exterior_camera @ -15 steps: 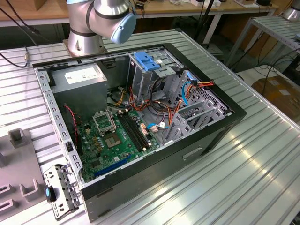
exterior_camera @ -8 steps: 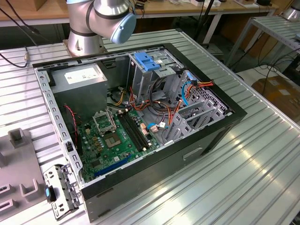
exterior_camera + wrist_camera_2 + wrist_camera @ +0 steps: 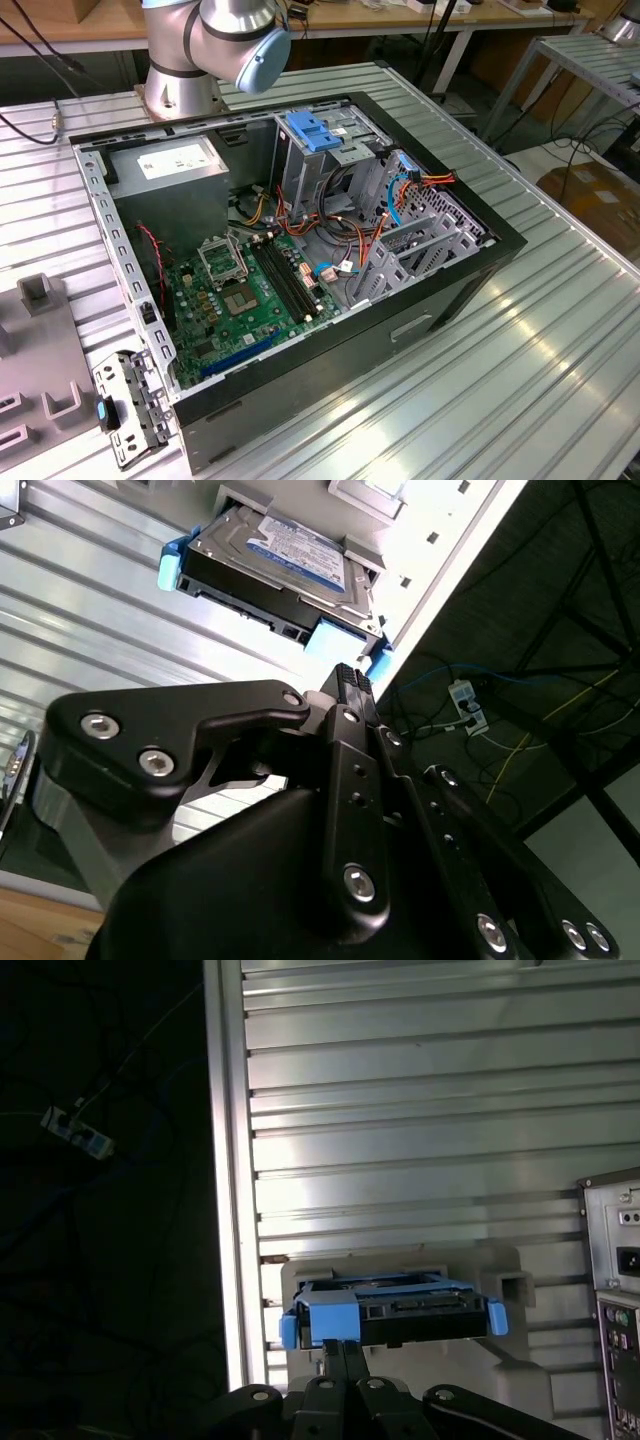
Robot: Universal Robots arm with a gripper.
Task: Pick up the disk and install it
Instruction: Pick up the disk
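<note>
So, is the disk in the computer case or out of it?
Out: the disk lies in a grey holder on the ribbed table, outside the case.

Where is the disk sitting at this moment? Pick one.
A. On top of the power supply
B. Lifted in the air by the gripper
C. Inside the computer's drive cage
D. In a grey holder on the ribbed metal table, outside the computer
D: in the first wrist view the disk rests in a grey holder on the ribbed table, with the gripper close in front of it.
</note>
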